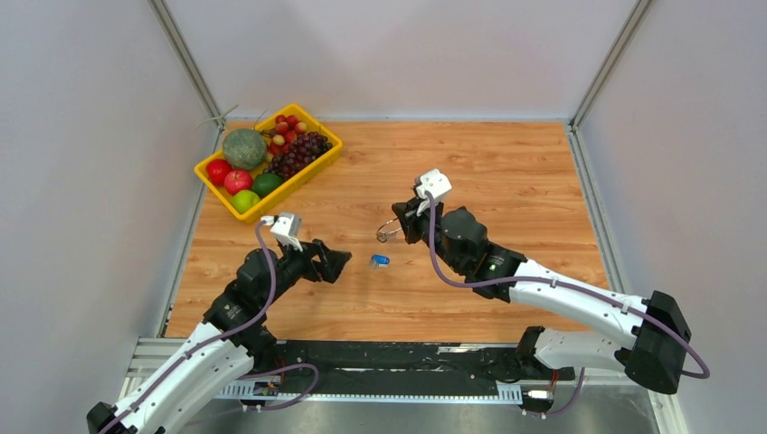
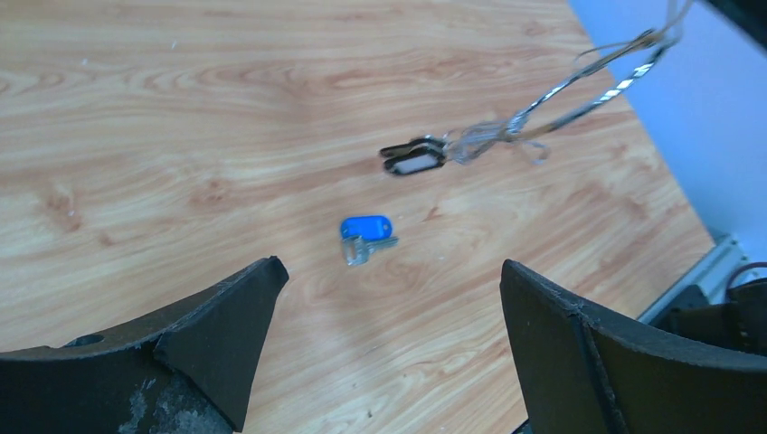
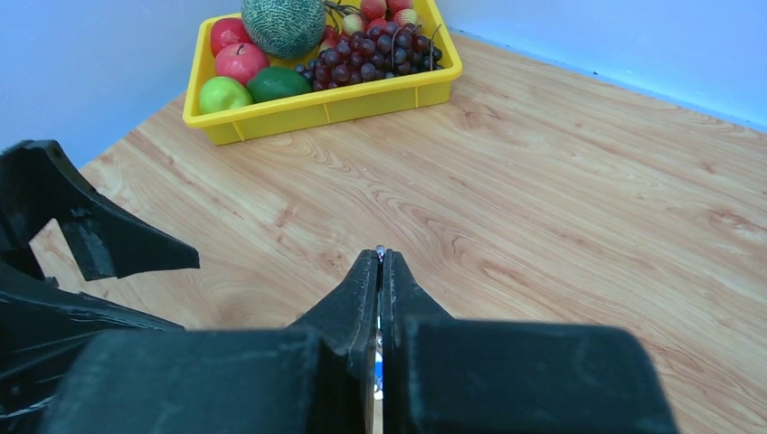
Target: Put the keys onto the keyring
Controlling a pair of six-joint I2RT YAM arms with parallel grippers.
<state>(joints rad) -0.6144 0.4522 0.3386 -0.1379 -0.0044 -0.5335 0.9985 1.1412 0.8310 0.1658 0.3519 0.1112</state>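
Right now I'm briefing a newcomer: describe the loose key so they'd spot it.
On the wooden table, look ahead of the left tool. The key lies flat there. Its head is blue, unlike the dark one hanging from the ring.

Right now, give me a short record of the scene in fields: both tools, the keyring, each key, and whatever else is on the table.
left tool: open, well above the table, blue-headed key just ahead of it
right tool: shut on the keyring
keyring: tilted, upper end in the right tool
dark-headed key: at the ring's lower end, seemingly on it; contact with the table unclear
blue-headed key: loose on the table, apart from the ring
fruit basket: yellow, far left corner, away from both tools
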